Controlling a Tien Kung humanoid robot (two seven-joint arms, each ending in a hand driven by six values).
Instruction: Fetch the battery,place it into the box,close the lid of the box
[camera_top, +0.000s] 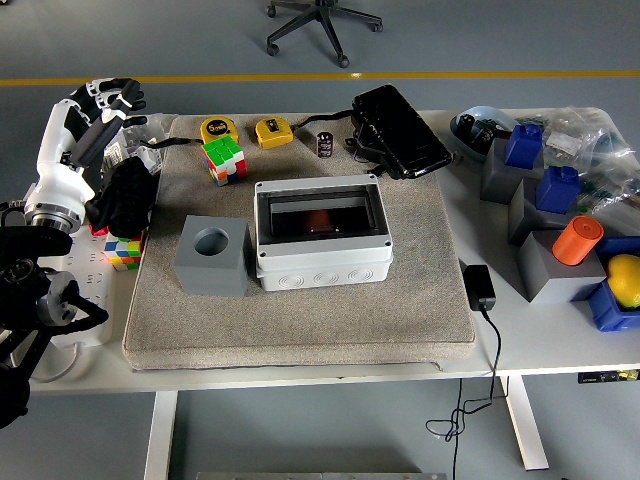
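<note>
Left hand (100, 108) up high at the far left of the counter (300, 362), white and black fingers (122, 98) partly curled, hovering above a black bundle (122, 195) at the mat's left edge; the right hand is out of view.

Centre of the grey mat (300, 310) sits the box (321, 231), pale grey, its clear lid lying flat over the top, and an orange-red shape shows through it inside; just beside it on the left stands a grey block (212, 256) with a round hole in its top, close but whether they touch I cannot tell.

The battery (326, 144), a small dark cylinder, stands upright at the mat's far edge, between a yellow tape measure (272, 132) and the black pouch (398, 130); another yellow tape measure (216, 129) lies further left, with a colour cube (224, 160) just in front of it; a second colour cube (124, 250) rests off the mat by the left edge.

Off right, well apart: blue and grey blocks (535, 175), an orange cylinder (577, 240), a black adapter (478, 286) with its cable dropping over the near edge.
</note>
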